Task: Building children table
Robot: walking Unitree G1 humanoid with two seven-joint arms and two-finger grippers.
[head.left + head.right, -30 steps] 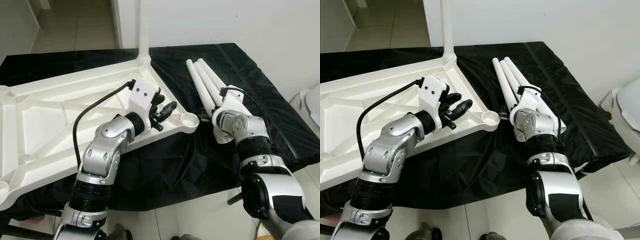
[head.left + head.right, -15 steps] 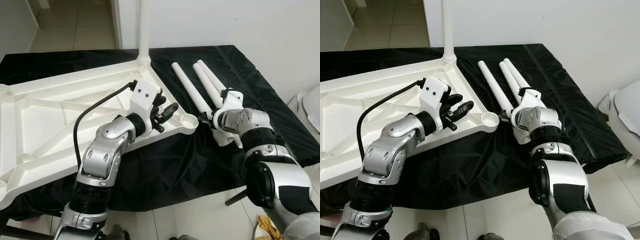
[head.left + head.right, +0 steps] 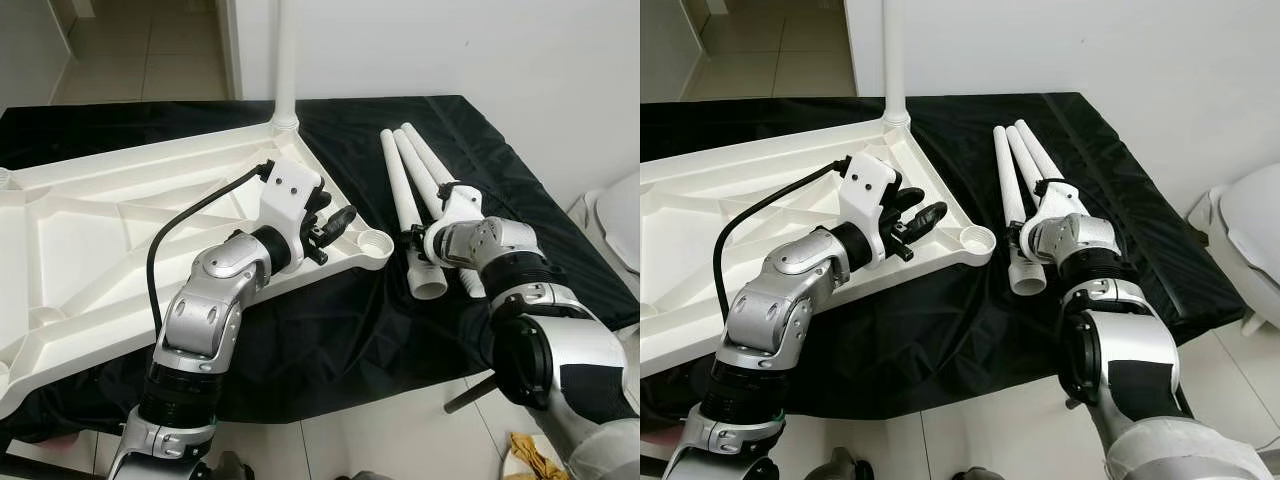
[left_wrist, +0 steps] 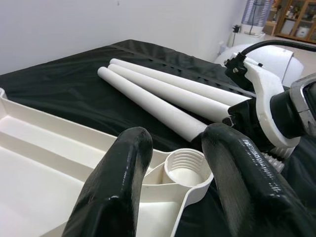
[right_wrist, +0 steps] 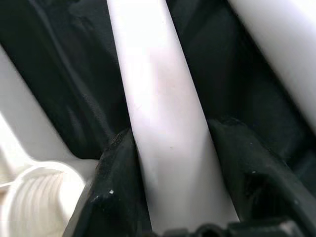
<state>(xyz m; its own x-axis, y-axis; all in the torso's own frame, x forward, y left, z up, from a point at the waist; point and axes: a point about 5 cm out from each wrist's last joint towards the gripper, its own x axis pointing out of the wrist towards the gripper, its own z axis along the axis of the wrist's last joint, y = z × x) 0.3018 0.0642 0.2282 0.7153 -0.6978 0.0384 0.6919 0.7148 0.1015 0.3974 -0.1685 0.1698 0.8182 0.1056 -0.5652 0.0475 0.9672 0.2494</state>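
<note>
On the black cloth (image 3: 350,330), an upturned white tabletop (image 3: 90,250) lies flat, one leg (image 3: 287,60) standing upright in its far corner socket. Threaded corner socket (image 4: 185,168) at the near right stands unfilled. Right gripper (image 3: 420,243) is clamped round a loose white leg (image 5: 163,128), just beside that socket; two more legs (image 3: 425,165) lie alongside. Left gripper (image 3: 330,225) rests over the tabletop rim, fingers (image 4: 118,182) apart, holding nothing.

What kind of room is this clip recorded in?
Probably a room in a home: tiled floor, plain white wall, and a doorway to another tiled room. An upturned white tabletop lies on a black-draped surface.
</note>
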